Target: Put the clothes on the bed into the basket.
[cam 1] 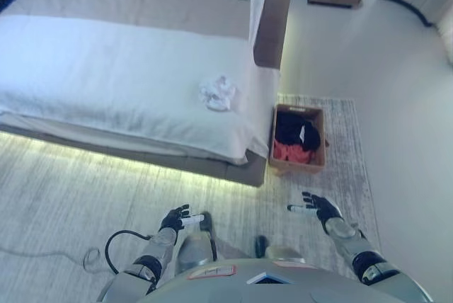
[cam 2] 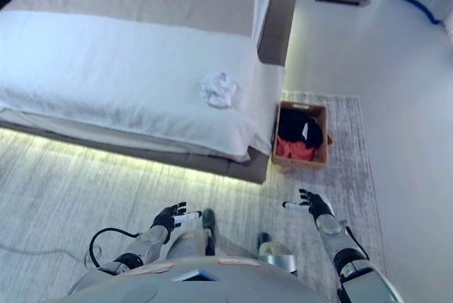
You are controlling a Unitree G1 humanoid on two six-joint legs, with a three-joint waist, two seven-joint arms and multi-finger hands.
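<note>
Laundry left for you was one crumpled white garment (cam 1: 218, 93), which lay on the bed (cam 1: 106, 69) near its corner. Beside that corner stood the basket (cam 1: 298, 166) on the rug (cam 1: 350, 140), already holding black and red clothes (cam 1: 296, 140). Short of the bed, your left hand (cam 1: 175, 219) and right hand (cam 1: 320, 207) hovered with fingers spread, holding nothing.

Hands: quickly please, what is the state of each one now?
Left hand: open, fingers relaxed, holding nothing, high over the floor.
Right hand: open, fingers spread, holding nothing, over the rug.
</note>
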